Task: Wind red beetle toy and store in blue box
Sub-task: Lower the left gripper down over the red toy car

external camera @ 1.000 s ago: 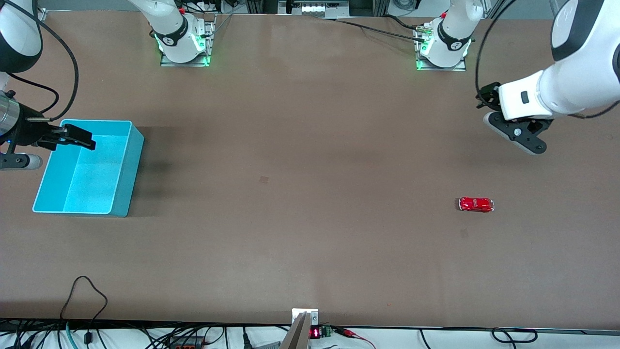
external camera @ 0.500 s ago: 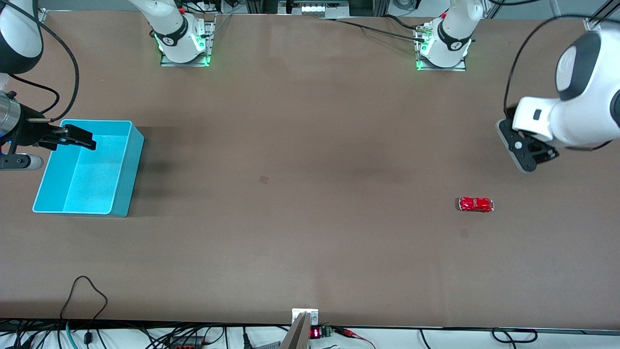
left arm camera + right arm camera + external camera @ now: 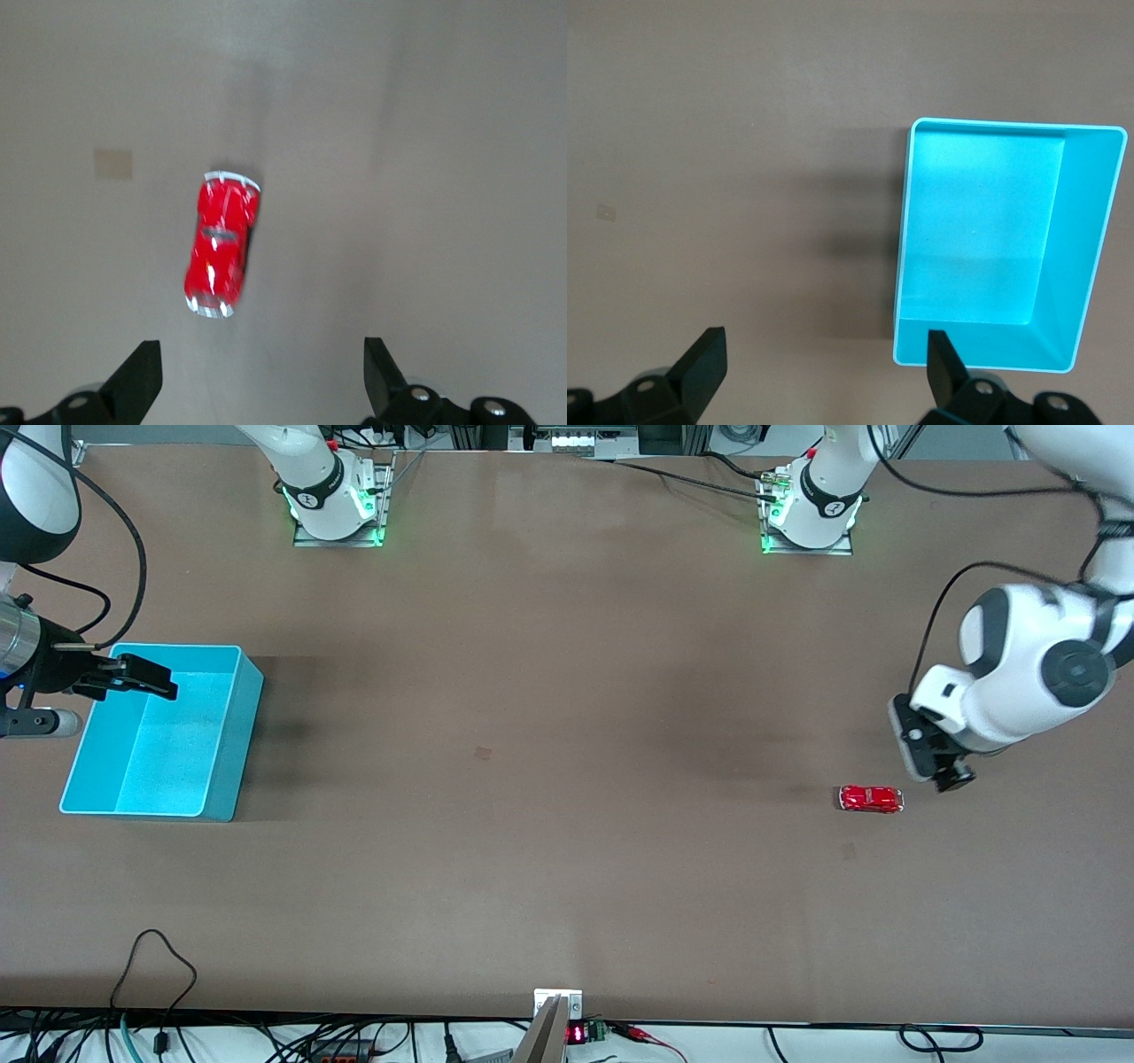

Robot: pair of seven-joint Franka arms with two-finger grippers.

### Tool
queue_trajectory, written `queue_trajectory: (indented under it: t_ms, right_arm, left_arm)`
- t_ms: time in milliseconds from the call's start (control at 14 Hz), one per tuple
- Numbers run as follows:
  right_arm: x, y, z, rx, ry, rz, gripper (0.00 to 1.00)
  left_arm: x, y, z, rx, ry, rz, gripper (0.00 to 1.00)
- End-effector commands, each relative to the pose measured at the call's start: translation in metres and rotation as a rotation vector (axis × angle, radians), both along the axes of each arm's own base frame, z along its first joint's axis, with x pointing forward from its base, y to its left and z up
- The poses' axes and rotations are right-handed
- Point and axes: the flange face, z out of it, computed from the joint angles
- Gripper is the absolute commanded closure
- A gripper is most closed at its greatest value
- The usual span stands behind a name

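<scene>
Brown, matte tabletop (image 3: 549, 691) is spread under both arms. Toward the left arm's end, the red beetle toy (image 3: 872, 799) is seen lying on its wheels, apart from everything else; its body is glossy, rounded and tipped with silvery ends. The left gripper (image 3: 932, 760) is held well above the table beside the toy, fingers parted and empty; in the left wrist view the toy (image 3: 221, 244) is framed ahead of the 2 spread fingertips (image 3: 133, 382), untouched. Over the blue box (image 3: 226, 726), at the right arm's end, the right gripper (image 3: 142, 677) is parked with fingers spread. The box's smooth, straight cyan plastic walls (image 3: 1090, 257) are shown. No writing can be read.
</scene>
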Motion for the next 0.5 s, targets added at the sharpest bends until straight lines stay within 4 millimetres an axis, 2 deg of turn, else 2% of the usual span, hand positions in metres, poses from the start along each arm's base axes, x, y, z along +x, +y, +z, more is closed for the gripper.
queue_trajectory:
  t_ms: [0,71,143,429]
  right_arm:
    - [-0.002,0.001,-0.004,0.015,0.012,-0.008,0.00]
    - [-0.002,0.001,-0.004,0.015,0.012,-0.008,0.00]
    - [-0.002,0.000,-0.004,0.015,0.012,-0.009,0.00]
    - [-0.002,0.001,-0.005,0.015,0.013,-0.006,0.00]
  left_arm:
    - [0.014,-0.004,-0.046,-0.020,-0.052,-0.114,0.00]
    - [0.018,-0.004,-0.062,-0.029,-0.083,-0.126,0.00]
    - [0.021,-0.003,-0.070,-0.034,-0.110,-0.129,0.00]
    - [0.024,0.000,-0.092,-0.040,-0.136,-0.147,0.01]
